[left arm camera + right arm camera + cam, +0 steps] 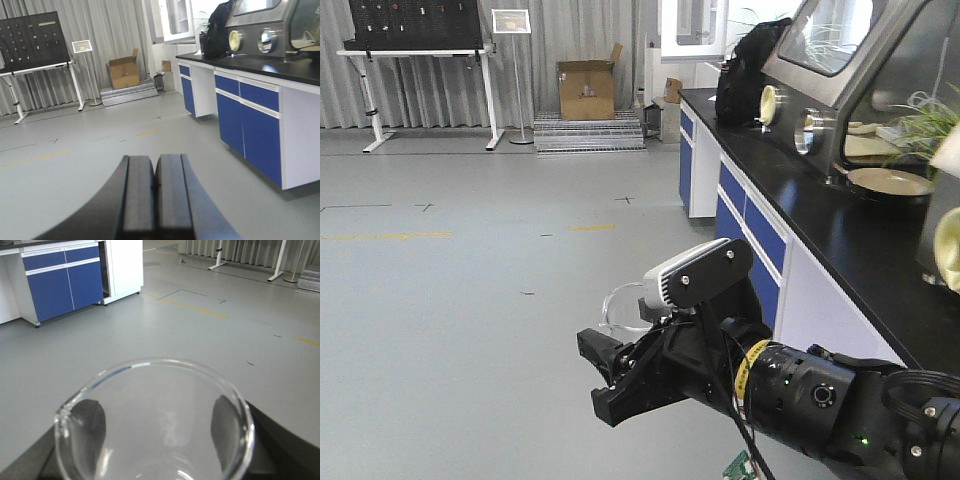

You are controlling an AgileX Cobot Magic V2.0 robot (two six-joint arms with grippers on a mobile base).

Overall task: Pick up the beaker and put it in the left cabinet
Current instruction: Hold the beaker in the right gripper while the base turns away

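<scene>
The beaker [160, 440] is clear glass with a pouring lip at its left rim. It fills the lower half of the right wrist view and sits between the two dark fingers [90, 425] of my right gripper [157, 435], which is shut on it. In the front view the right gripper [610, 375] reaches in from the lower right, held above the floor, and the beaker [623, 308] shows just above its fingers. My left gripper [155, 162] is shut and empty, with its pads touching. The left cabinet is at the upper left of the right wrist view.
A black-topped counter with blue-fronted cupboards [750, 215] runs along the right, carrying a glove box [860, 60] and a black backpack [745, 70]. A cardboard box [586, 90], a sign stand [512, 22] and a pegboard table [420, 40] stand at the far wall. Grey floor lies between.
</scene>
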